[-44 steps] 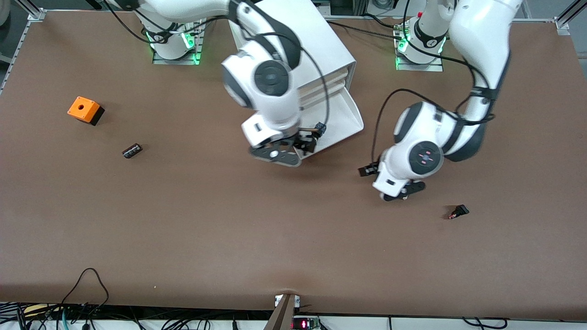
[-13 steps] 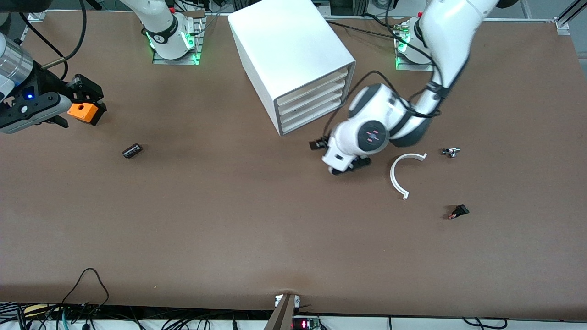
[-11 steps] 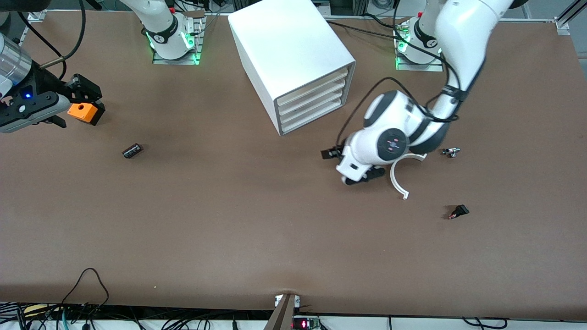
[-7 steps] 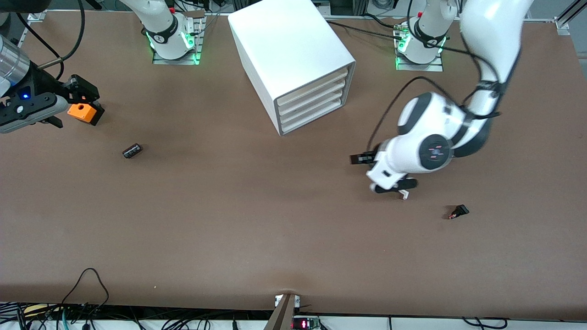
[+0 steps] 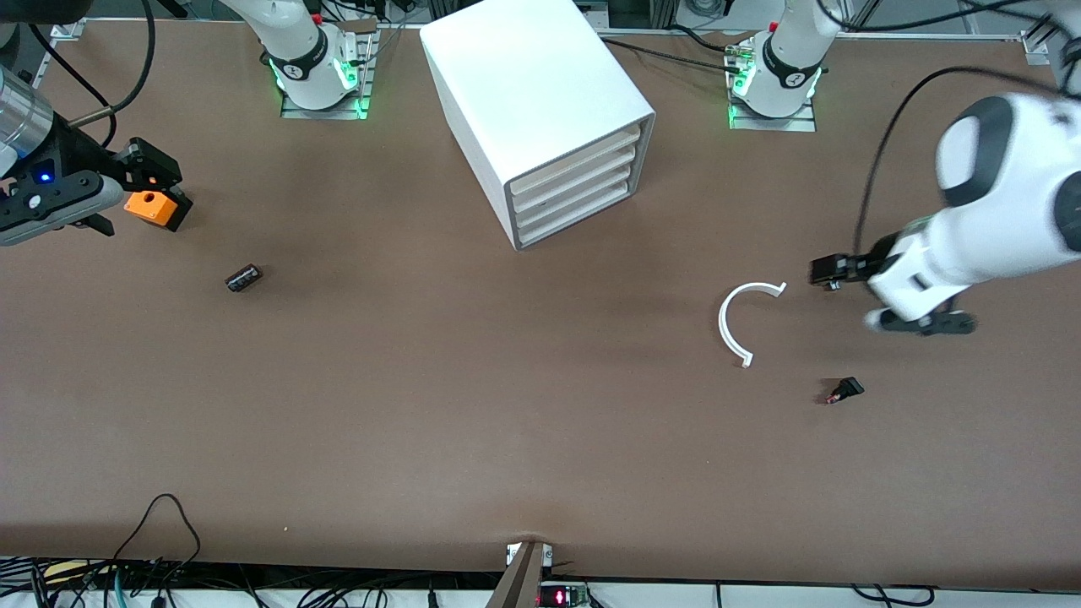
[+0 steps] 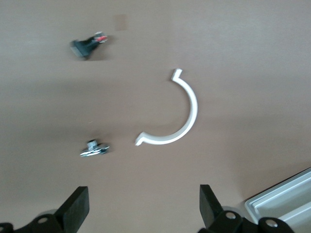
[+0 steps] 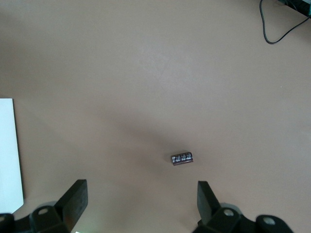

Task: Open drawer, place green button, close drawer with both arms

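The white cabinet (image 5: 540,93) stands mid-table, and its bottom drawer (image 5: 578,215) is pushed in flush like the three above it. The button is out of view. My left gripper (image 5: 925,323) is open and empty, up over the table at the left arm's end; its wrist view shows both fingers spread wide (image 6: 143,213). My right gripper (image 5: 93,221) is open and empty beside the orange cube (image 5: 154,207) at the right arm's end. The cube doesn't show in the right wrist view (image 7: 141,204).
A white C-shaped ring (image 5: 743,317) (image 6: 180,116), a small metal part (image 5: 832,283) (image 6: 95,149) and a small black-and-red part (image 5: 844,390) (image 6: 87,44) lie near the left gripper. A dark brown cylinder (image 5: 243,277) (image 7: 182,158) lies nearer the front camera than the cube.
The bottom drawer, open earlier with the right gripper over it, is now shut. The left gripper has swung from the cabinet's front toward the left arm's end. The right arm rose and swung toward the orange cube.
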Controlling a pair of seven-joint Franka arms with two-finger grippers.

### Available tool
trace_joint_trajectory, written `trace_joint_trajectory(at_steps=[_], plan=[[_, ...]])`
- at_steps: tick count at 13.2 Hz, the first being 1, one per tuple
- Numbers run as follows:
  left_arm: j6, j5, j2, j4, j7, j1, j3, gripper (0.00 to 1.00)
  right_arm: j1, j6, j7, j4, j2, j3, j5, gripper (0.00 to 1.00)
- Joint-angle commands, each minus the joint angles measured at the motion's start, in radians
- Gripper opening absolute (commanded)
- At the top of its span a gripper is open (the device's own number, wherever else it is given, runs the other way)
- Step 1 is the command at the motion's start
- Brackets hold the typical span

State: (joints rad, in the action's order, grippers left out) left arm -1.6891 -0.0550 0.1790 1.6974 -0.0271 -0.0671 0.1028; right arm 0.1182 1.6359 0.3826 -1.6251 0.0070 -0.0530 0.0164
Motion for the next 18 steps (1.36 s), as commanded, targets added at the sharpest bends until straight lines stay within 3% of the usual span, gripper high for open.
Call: trace_joint_trajectory(at_steps=[1, 7, 18], plan=[[0.058, 0.069, -0.13, 0.05, 0.032, -0.008, -0.014, 1.0, -0.009, -0.016, 0.001, 0.021, 0.007, 0.009, -0.01, 1.0], [0.103, 0.076, -0.24, 0.053, 0.036, -0.001, -0.092, 1.0, -0.011, -0.016, 0.002, 0.021, 0.007, 0.007, -0.01, 1.0], [-0.024, 0.107, -0.253, 0.036, 0.049, 0.036, -0.095, 1.0, -0.011, -0.016, 0.004, 0.021, 0.007, 0.005, -0.01, 1.0]])
